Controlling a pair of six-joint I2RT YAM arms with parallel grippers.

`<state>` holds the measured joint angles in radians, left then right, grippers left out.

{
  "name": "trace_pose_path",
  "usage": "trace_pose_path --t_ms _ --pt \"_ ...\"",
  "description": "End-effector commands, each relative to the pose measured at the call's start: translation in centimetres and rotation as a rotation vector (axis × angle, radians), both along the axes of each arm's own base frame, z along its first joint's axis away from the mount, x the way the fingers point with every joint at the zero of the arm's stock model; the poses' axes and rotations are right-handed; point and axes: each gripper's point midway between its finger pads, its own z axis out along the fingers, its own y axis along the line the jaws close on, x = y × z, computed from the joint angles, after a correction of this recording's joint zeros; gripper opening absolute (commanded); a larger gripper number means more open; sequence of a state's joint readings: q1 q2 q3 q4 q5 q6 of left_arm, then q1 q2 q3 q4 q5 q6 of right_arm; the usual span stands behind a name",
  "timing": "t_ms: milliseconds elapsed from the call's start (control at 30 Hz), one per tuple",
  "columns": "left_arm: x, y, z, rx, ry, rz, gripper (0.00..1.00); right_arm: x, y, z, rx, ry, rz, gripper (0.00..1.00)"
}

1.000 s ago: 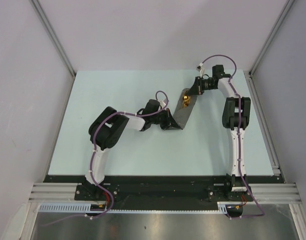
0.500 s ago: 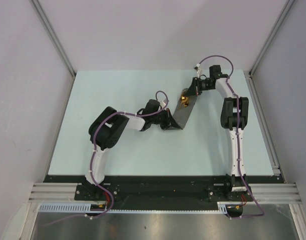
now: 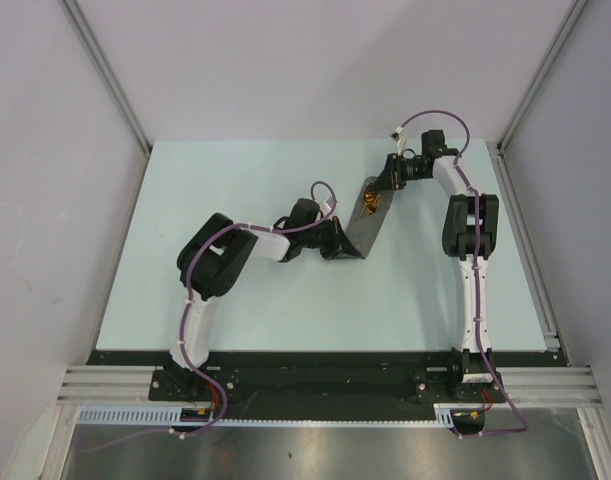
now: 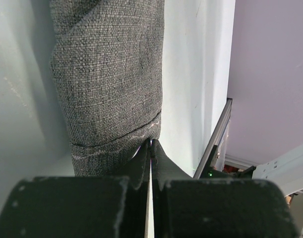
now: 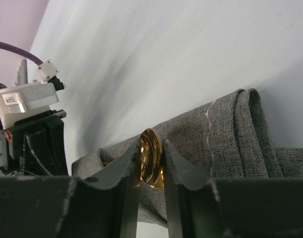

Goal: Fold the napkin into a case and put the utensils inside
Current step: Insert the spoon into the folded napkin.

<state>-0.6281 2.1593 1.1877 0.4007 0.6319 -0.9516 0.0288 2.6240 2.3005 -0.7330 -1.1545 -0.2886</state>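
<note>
Two arms are meeting over the case, which is lying as a narrow grey strip slanting across the middle of the table. The left gripper is sitting at the case's near end with its fingers pressed together. Their tips are touching the cloth's stitched edge, and I cannot tell whether any cloth is caught between them. The right gripper is reaching in from the far side at the case's far end. Its fingers are standing slightly apart on either side of the gold spoon, whose bowl is poking out of the cloth edge-on. I cannot tell whether those fingers are gripping the bowl or merely flanking it.
</note>
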Motion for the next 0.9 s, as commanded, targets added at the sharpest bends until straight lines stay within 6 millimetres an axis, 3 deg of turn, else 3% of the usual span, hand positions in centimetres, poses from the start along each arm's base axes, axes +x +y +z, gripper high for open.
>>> trace_pose_path --t_ms 0,100,167,200,233,467,500,533,867 --pt "0.8 -0.9 2.4 -0.041 -0.049 -0.009 0.00 0.6 0.1 1.9 -0.004 -0.066 -0.005 0.31" --pt "0.9 -0.9 3.0 -0.048 -0.055 -0.009 0.00 0.8 -0.2 2.4 0.000 -0.078 -0.013 0.32" --pt "1.0 -1.0 3.6 -0.055 -0.065 -0.012 0.00 1.1 -0.5 2.4 -0.015 -0.083 -0.029 0.39" --pt "1.0 -1.1 3.8 -0.058 -0.068 -0.013 0.00 1.2 -0.6 2.7 -0.023 -0.090 -0.039 0.52" --pt "1.0 -1.1 3.9 -0.059 -0.072 -0.015 0.00 1.3 -0.7 2.8 -0.026 -0.095 -0.041 0.58" --pt "1.0 -1.1 4.6 -0.066 -0.080 -0.015 0.00 2.2 -1.2 4.9 -0.047 -0.143 -0.078 0.65" --pt "1.0 -1.1 4.8 -0.068 -0.084 -0.015 0.00 2.3 -1.2 5.2 -0.050 -0.153 -0.079 0.88" --pt "1.0 -1.1 4.9 -0.068 -0.082 -0.016 0.00 2.3 -1.3 5.8 -0.053 -0.164 -0.082 0.99" --pt "0.7 -1.0 6.4 -0.087 -0.108 -0.028 0.00 2.9 -2.4 10.1 -0.092 -0.240 -0.147 1.00"
